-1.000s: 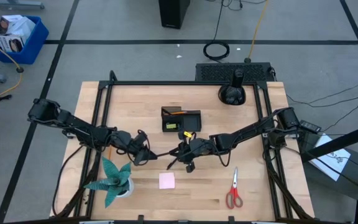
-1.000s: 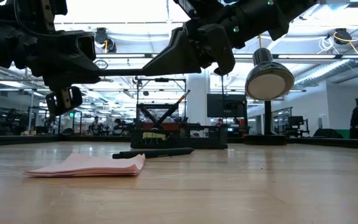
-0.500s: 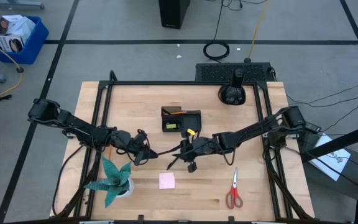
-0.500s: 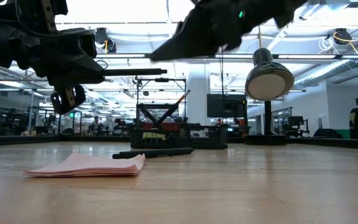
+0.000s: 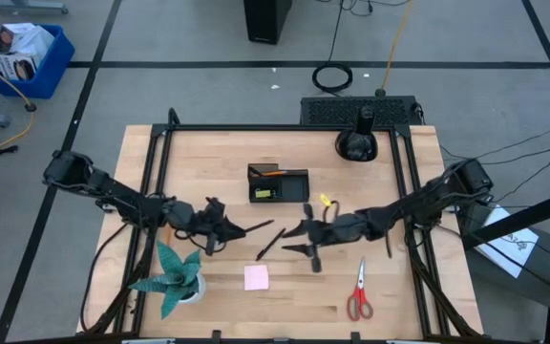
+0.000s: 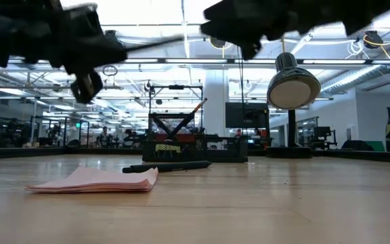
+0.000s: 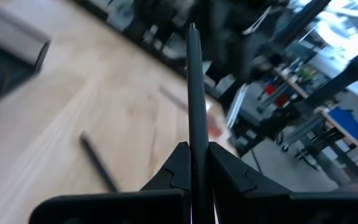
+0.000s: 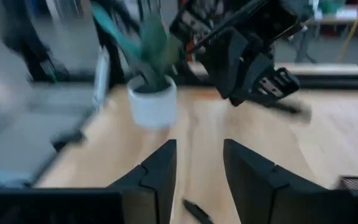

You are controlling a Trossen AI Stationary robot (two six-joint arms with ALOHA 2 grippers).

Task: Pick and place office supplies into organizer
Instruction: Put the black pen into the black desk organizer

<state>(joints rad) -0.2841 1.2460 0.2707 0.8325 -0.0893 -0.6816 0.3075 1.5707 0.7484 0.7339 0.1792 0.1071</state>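
My left gripper (image 5: 225,229) is shut on a black pen (image 5: 254,226), which points toward the table's right, level above the wood. My right gripper (image 8: 197,168) hangs open and empty just beyond the pen's free end, facing the left gripper (image 8: 248,59). A second black pen (image 5: 270,242) lies flat on the table between the two grippers. The black organizer (image 5: 278,183) stands at the table's middle, toward the far side, with an orange pencil in it. A pink sticky-note pad (image 5: 256,277) and red-handled scissors (image 5: 358,291) lie flat near the front. My left gripper pinches the black pen's near end (image 7: 194,163) between its two fingers (image 7: 178,169). The fingers lie along the pen, roughly level, coming from the table's left. The pen sticks straight out past the fingertips, lifted clear of the table, with its free end (image 6: 178,40) slightly raised.
A teal spiky plant in a white pot (image 5: 175,277) stands at the front left, close to the left arm. A round black domed lamp (image 5: 356,143) sits at the far right. Bare wood lies between the pad and the scissors.
My right gripper has drawn back from the held pen's tip toward the table's right edge and risen a little. The left gripper has rolled, and the pen's free end has tipped slightly upward. The pen on the table has stayed in place.
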